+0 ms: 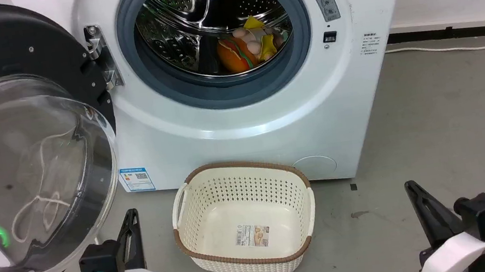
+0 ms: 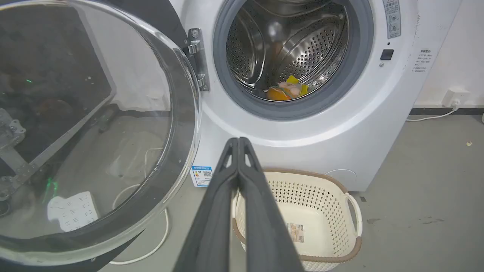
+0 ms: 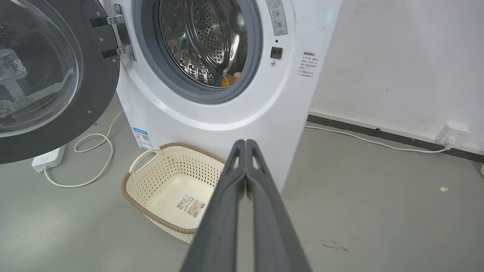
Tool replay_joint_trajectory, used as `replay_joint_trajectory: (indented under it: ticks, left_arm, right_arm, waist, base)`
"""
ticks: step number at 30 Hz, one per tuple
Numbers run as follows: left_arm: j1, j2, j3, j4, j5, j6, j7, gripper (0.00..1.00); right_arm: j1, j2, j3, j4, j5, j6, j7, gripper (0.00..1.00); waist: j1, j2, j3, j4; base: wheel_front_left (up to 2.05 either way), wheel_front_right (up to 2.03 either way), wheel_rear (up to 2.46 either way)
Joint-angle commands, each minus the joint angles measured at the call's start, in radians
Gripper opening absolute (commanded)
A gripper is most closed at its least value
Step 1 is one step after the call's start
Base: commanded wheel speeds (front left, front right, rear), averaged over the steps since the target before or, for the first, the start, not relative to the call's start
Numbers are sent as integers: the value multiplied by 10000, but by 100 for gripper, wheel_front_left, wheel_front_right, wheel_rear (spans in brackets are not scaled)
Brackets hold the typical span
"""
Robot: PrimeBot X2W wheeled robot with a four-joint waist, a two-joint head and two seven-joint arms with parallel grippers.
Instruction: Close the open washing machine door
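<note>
Head view: the washer point(image 1: 241, 126) is standing on the floor with its drum mouth exposed. The door point(image 1: 15, 152) is hanging wide open on its left hinge point(image 1: 101, 56), with its glass bowl facing the robot, close to the left gripper point(image 1: 130, 218). That arm is probably best placed for pushing it shut. A basket point(image 1: 237, 167) is sitting just before the washer, seemingly below the door's arc. Both grippers are hovering low and touching nothing. The right gripper point(image 1: 411, 188) is waiting well apart. Each is keeping its fingers pressed together and empty, a blunt shape suited to pushing. Toys point(image 1: 249, 46) are lying inside the drum.
</note>
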Motion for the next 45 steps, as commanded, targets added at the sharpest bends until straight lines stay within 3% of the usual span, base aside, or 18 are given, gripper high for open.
replay_joint_trajectory:
  ticks: [1,34,35,45]
  left_arm:
    - [138,-5,24,-37,24,-43,1,0]
    - [138,-5,24,-37,24,-43,1,0]
    - [0,0,0,0,0,0,0,100]
    - [-34,0,-97,-13,-70,0,-154,100]
  right_arm:
    - [-139,42,1,-51,-74,8,5,0]
    - [-139,42,1,-51,-74,8,5,0]
    - [0,0,-2,0,0,0,0,100]
    - [17,1,-106,-1,151,0,-153,100]
  waist:
    - [0,0,0,0]
    - [0,0,0,0]
    - [0,0,0,0]
    - [0,0,11,14]
  base:
    - [0,0,0]
    - [0,0,0]
    - [0,0,0]
    - [0,0,0]
